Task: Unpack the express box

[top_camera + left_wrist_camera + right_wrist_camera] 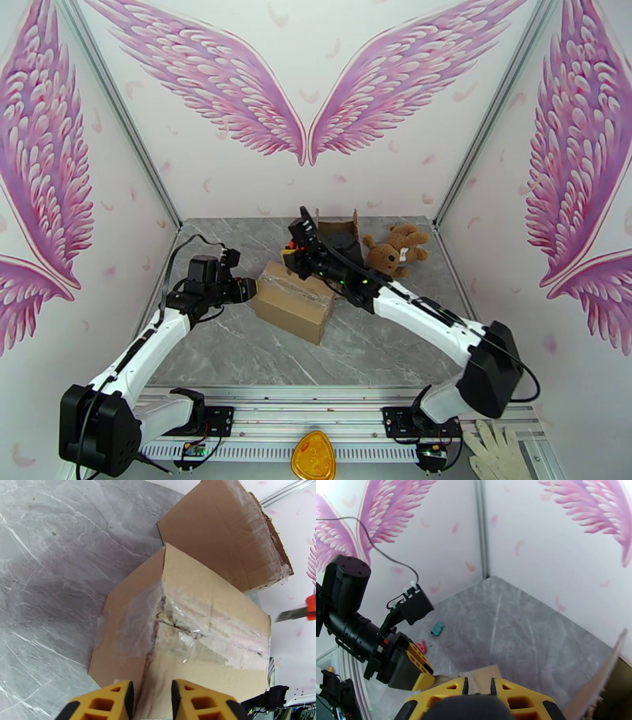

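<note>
Left fingers (114, 701) astride near edge of box (205, 610), right fingers (513, 695) holding knife (302, 613) beyond

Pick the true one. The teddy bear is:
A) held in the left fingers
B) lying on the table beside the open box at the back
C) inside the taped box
B: the teddy bear lies on the table, to the right of the open box and outside it.

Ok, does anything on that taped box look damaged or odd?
Yes. On the taped box, the clear tape at the end facing the left wrist camera is torn and wrinkled, with ragged cardboard showing along a dark crack. A utility knife hovers beside it. The open box behind has frayed tape at its edge too.
</note>
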